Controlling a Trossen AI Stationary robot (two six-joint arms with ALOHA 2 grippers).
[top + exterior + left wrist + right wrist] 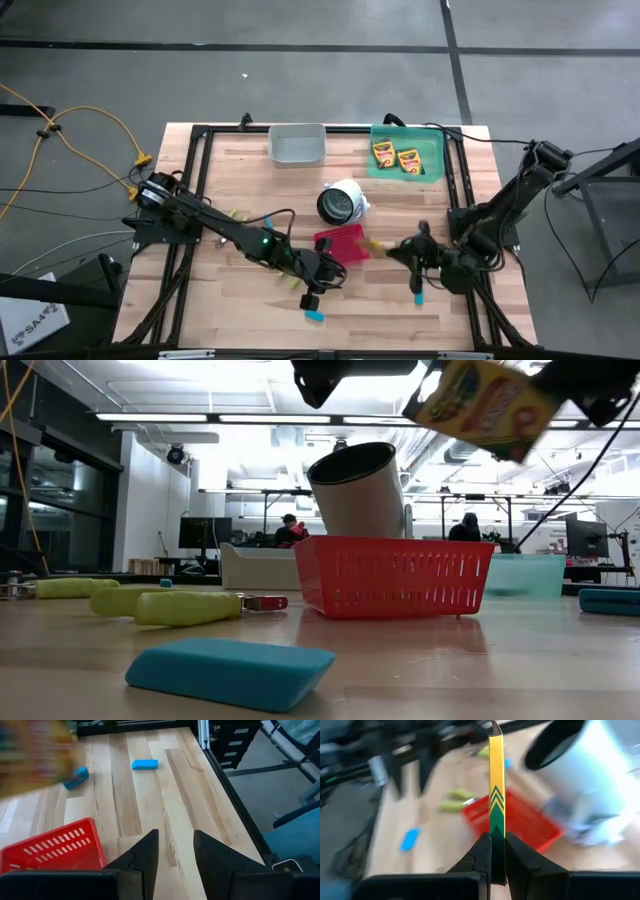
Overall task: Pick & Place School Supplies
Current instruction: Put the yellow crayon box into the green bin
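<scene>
While right tool [497, 851] clamps crayon box [496, 785] aloft near red basket [340, 243], carry step underway; next: green tray [432, 150]. Left tool [176, 851] open, empty.

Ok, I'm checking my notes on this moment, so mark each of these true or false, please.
1. The right tool is shut on a crayon box. True.
2. The left tool holds a blue block. False: it is open and empty.
3. Two crayon boxes lie in the green tray. True.
4. The red basket sits inside the grey bin. False: it stands on the table, apart from the bin.
</scene>
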